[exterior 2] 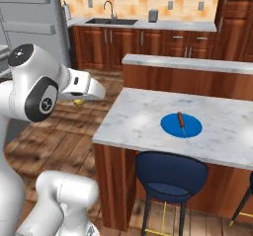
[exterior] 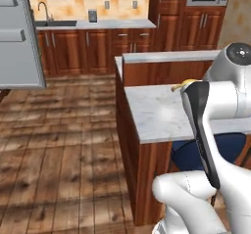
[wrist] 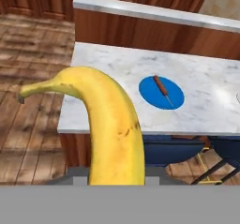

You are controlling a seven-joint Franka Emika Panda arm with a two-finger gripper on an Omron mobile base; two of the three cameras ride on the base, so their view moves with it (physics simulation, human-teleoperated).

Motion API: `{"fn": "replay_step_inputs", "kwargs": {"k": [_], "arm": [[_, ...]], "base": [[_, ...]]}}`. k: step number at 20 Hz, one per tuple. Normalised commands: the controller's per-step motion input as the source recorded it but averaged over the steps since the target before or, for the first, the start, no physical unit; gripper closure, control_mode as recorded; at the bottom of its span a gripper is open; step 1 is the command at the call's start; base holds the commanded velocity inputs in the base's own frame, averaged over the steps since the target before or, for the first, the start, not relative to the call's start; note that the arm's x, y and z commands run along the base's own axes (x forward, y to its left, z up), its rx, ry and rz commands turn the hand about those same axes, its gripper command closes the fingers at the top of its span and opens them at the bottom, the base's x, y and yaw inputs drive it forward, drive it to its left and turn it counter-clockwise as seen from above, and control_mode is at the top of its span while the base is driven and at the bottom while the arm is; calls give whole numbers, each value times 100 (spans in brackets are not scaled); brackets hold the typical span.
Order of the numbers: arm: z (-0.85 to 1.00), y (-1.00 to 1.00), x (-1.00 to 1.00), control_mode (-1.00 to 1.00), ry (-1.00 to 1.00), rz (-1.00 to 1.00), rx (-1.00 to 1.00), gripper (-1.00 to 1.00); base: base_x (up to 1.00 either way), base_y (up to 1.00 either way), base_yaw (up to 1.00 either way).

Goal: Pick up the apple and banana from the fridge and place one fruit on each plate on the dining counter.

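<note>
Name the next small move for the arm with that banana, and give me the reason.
Probably carry the banana forward over the dining counter toward the blue plate. The gripper is shut on the banana, held off the counter's near corner above the floor, and the blue plate holds only brown skewered food, no fruit.

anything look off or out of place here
Only that the fridge door is open. The banana is held in the gripper, and the blue plate sits flat on the dining counter with its skewered food.

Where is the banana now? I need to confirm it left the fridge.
The banana is held in the gripper, off the dining counter's left end, short of the blue plate.
</note>
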Motion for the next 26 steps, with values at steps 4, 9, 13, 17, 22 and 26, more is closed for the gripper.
{"fn": "replay_step_inputs", "kwargs": {"k": [4, 9, 13, 17, 22, 26], "arm": [[0, 0, 0, 100, 0, 0, 0, 100], [0, 0, 0, 100, 0, 0, 0, 100], [0, 0, 0, 100, 0, 0, 0, 100], [-6, -1, 25, -100, 5, 2, 5, 100], [-66, -10, 100, -100, 36, 25, 16, 100], [-64, -14, 80, -100, 16, 53, 3, 100]], "base": [[26, -100, -3], [85, -96, 0], [91, -67, 0], [75, -17, 4], [0, 0, 0], [0, 0, 0]]}}
